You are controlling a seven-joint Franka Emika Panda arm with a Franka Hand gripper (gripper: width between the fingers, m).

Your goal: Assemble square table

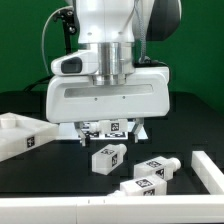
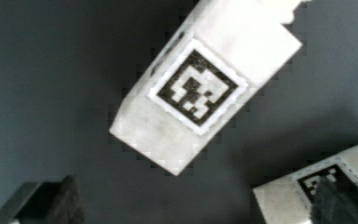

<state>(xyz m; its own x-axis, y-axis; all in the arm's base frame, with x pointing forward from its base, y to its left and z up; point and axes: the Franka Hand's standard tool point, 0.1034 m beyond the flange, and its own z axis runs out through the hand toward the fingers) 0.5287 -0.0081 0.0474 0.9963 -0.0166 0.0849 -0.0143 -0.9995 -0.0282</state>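
**Gripper hangs over loose legs**

The gripper (image 1: 111,134) hangs low over the black table (image 1: 40,175). Its jaws are spread and nothing is between them. In the wrist view two dark fingers show, at the picture's bottom corners.

Just beside the gripper, toward the camera, the nearest leg (image 1: 107,157) lies on the table. Two more legs (image 1: 160,165) (image 1: 140,183) lie near it, at the exterior view's right.

The wrist view shows a slanted leg (image 2: 202,85) lying with its tag facing up (I cannot tell which leg it is).

At the exterior view's left lies a bigger white piece (image 1: 18,135) with a tag, well apart.
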